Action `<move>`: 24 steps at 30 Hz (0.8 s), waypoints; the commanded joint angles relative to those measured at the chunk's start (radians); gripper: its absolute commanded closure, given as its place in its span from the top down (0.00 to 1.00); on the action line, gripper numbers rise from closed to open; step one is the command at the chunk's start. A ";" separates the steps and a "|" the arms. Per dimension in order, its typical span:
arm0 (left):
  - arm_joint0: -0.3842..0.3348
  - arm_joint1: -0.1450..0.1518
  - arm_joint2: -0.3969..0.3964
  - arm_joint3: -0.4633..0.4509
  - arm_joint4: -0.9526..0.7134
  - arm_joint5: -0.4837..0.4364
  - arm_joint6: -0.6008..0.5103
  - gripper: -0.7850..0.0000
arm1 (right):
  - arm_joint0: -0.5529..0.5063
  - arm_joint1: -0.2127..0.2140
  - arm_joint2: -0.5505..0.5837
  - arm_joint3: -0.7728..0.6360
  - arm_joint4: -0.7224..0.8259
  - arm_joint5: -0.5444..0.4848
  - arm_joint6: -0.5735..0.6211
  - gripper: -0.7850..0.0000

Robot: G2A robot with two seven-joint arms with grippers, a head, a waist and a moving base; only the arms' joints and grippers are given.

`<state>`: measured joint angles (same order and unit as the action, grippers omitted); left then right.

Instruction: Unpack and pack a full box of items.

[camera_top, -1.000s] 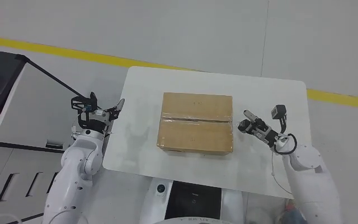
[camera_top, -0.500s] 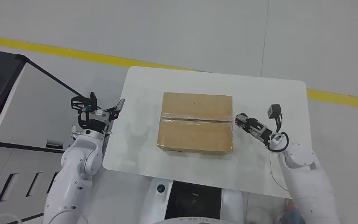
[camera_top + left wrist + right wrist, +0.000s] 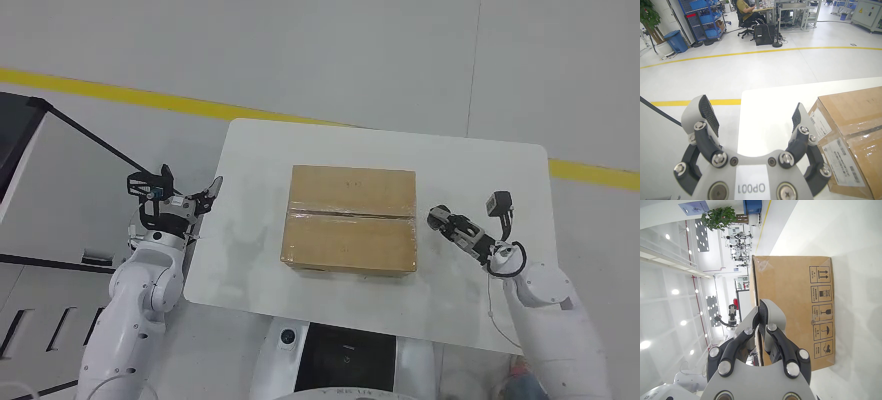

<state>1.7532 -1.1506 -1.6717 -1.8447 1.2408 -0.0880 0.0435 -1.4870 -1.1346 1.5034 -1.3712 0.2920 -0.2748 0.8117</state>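
A closed brown cardboard box, taped along its top seam, sits in the middle of the white table. My left gripper hangs open at the table's left edge, a short way from the box, with nothing between its fingers. The left wrist view shows its spread gripper and the labelled box beside it. My right gripper is shut just off the box's right side, close to its top edge. In the right wrist view the shut gripper sits against the printed side of the box.
Bare tabletop lies on both sides of the box and along the far edge. A dark bench corner with a black rod stands left of the table. A yellow line crosses the floor behind.
My right gripper moved a little closer to the box's right side, then drew back slightly. The left arm and the box have not moved.
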 commanded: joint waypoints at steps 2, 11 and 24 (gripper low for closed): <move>0.000 0.000 0.000 0.000 0.000 0.000 0.000 1.00 | 0.000 0.001 0.001 -0.003 0.017 0.009 0.013 0.71; 0.000 0.000 0.000 0.000 0.000 0.000 0.000 1.00 | 0.009 0.003 -0.014 -0.009 0.029 0.010 0.039 0.93; 0.000 0.000 0.000 0.000 0.000 0.000 0.000 1.00 | 0.018 0.006 -0.033 -0.003 0.023 -0.001 0.041 0.00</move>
<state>1.7532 -1.1506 -1.6717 -1.8447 1.2408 -0.0880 0.0435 -1.4688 -1.1287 1.4713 -1.3736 0.3146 -0.2753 0.8522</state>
